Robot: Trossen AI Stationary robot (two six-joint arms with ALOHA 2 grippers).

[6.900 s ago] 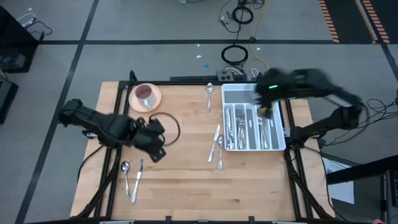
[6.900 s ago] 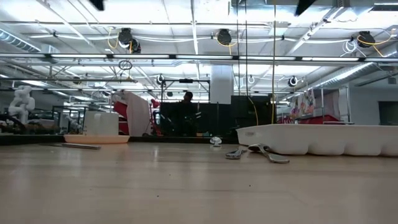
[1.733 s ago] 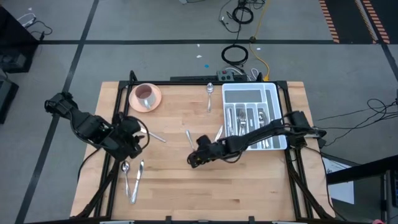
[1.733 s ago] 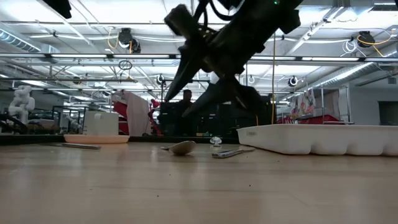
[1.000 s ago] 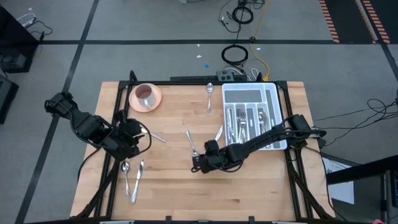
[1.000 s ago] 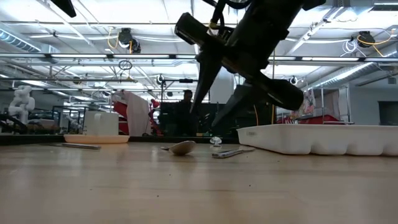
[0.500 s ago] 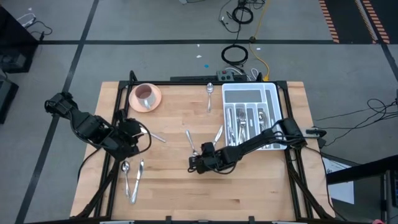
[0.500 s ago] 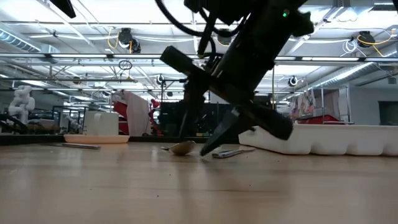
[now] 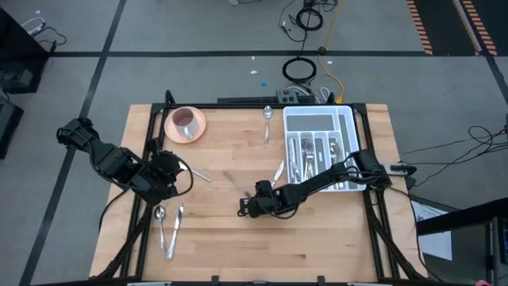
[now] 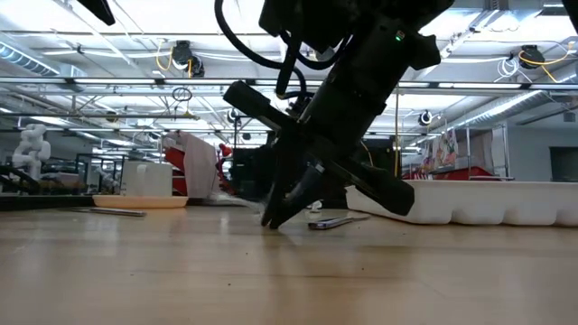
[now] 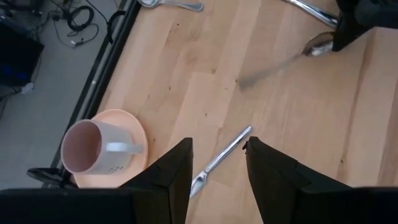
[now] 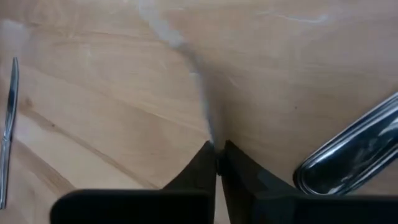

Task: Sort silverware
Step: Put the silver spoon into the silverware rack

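since a moment before, the right gripper (image 12: 216, 163) had snapped closed on a spoon (image 12: 200, 93) left of the tray (image 9: 356, 127); left gripper (image 11: 217, 165) hovered parted beside the saucer (image 11: 134, 134).

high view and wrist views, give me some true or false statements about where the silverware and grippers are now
1. The white compartmented plastic tray holds silverware. True.
2. The pink saucer with the cup sits beside the tray. False: it is at the table's far left corner, apart from the tray.
3. The right gripper is shut, low over the middle of the wooden table. True.
4. The left gripper is shut on a knife. False: it is open, a slim silver utensil lying on the table beyond it.
5. Two silver utensils lie near the table's left front. True.
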